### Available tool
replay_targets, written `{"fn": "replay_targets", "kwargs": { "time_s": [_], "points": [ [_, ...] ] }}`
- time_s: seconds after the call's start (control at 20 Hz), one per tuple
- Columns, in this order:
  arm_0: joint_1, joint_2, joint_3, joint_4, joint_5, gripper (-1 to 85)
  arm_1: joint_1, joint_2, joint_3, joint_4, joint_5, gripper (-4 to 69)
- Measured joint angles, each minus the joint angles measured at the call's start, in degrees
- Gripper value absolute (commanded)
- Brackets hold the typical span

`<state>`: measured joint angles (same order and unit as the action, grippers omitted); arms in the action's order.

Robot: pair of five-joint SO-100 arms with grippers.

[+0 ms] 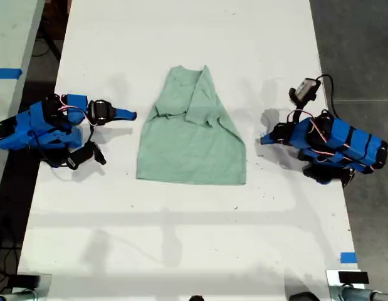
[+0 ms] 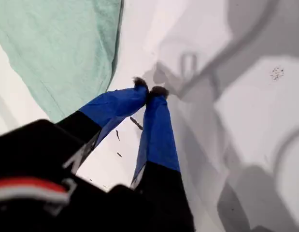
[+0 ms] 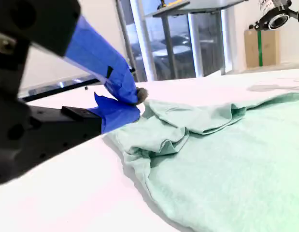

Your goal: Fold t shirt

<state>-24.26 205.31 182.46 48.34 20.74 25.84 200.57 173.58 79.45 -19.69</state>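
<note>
White table (image 1: pixel 181 251) seen from above. Pale mint-green t shirt (image 1: pixel 190 144) laid flat at centre, sleeves folded inward, collar at far end, wide hem at near end.

My first gripper (image 1: pixel 264 139) seen at exterior view's right, resting low over table, pointed toward shirt's edge, apart from cloth. Jaws pressed together at tips (image 2: pixel 149 90), nothing held.

My second gripper (image 1: pixel 131 115) seen at exterior view's left, low over table. Jaws closed (image 3: pixel 137 101), tips just beside rumpled sleeve fold, no cloth seen gripped.
</note>
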Motion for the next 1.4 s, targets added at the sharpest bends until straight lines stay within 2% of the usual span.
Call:
{"fn": "replay_targets", "kwargs": {
  "time_s": [1.4],
  "points": [
    [-0.4, 0.0, 0.0, 0.9, -0.7, -0.1, 0.0, 0.0, 0.0, 0.3, 0.5, 2.3]
  ]
}}
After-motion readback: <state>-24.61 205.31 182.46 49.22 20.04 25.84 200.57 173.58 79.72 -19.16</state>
